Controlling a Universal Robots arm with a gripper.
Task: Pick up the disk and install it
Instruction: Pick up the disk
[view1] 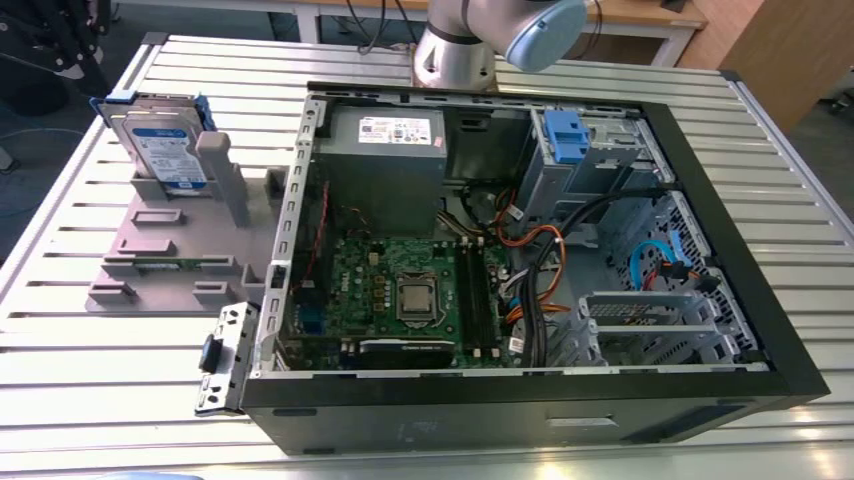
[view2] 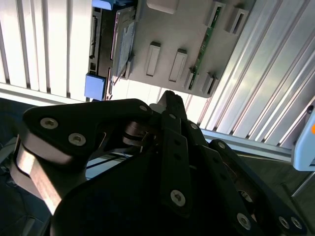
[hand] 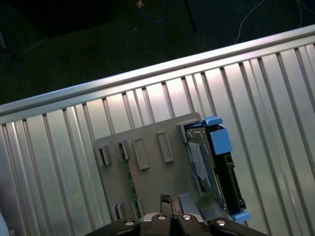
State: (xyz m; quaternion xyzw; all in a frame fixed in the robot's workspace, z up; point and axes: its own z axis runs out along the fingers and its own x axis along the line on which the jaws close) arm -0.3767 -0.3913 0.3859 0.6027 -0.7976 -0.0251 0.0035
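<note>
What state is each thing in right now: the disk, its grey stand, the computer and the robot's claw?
Disk: standing on edge in the grey holder, not gripped.
Grey holder: lying flat, with the disk slotted at one end.
Computer case: on its side, side panel off, insides exposed.
Blue clip: sitting in the case's drive bay.
Gripper: shut, holding nothing, above the holder.
</note>
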